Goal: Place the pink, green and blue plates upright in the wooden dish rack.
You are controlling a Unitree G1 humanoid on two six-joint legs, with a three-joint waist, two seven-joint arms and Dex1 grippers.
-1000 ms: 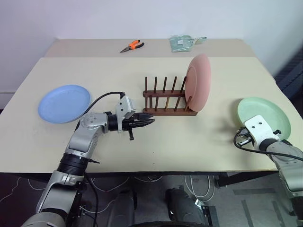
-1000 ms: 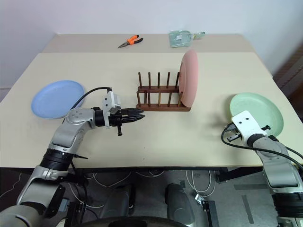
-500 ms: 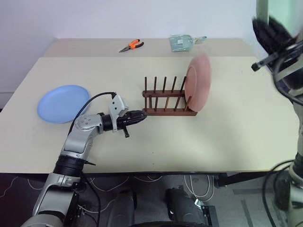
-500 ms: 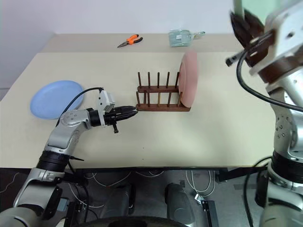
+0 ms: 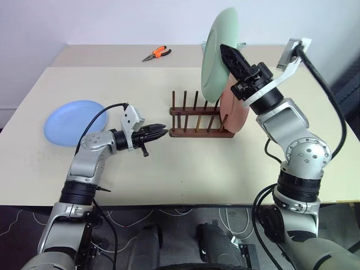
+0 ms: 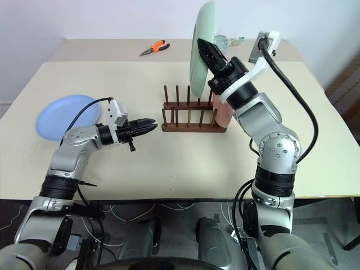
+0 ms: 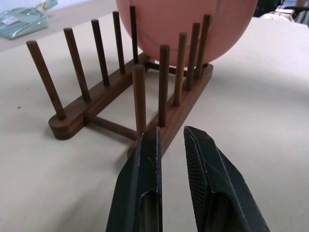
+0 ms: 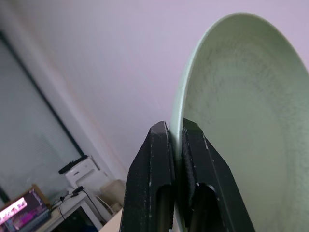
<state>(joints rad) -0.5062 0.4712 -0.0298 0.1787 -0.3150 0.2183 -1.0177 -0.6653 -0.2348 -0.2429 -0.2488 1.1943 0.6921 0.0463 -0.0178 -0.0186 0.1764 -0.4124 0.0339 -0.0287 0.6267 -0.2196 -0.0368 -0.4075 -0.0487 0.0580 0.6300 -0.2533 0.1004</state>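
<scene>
Wooden dish rack (image 5: 201, 121) sits mid-counter (image 5: 169, 174), long axis running left-right, two base bars with upright pegs. One plate in it: pink plate (image 5: 235, 115) standing upright on edge at the rack's right end, between the last pegs, its faces turned toward the rack's two ends; in the left wrist view its lower curve sits down between the far pegs (image 7: 193, 29). The other peg slots hold nothing. Right tool (image 5: 232, 61) is clamped tight on the rim of the green plate (image 5: 216, 53), fingers (image 8: 161, 159) pinching the edge from both sides with no gap showing. Green plate is held on edge in the air above the right half of the rack, just left of and higher than the pink plate, roughly vertical with a slight tilt, hollow face toward the right tool, not touching pegs. Left tool (image 5: 159, 131) is low over the counter just beside the rack's left end, pointing level toward the rack, fingers (image 7: 145, 183) nearly together with only a narrow slit between them, holding nothing; from the wrist view the tips sit just short of the near bar, contact cannot be told. Blue plate (image 5: 76, 122) lies flat, face up, on the counter's left side, well apart from the rack. Orange-handled pliers (image 5: 157, 54) and a clear packet (image 5: 214, 51) lie at the far edge of the counter behind the rack.
</scene>
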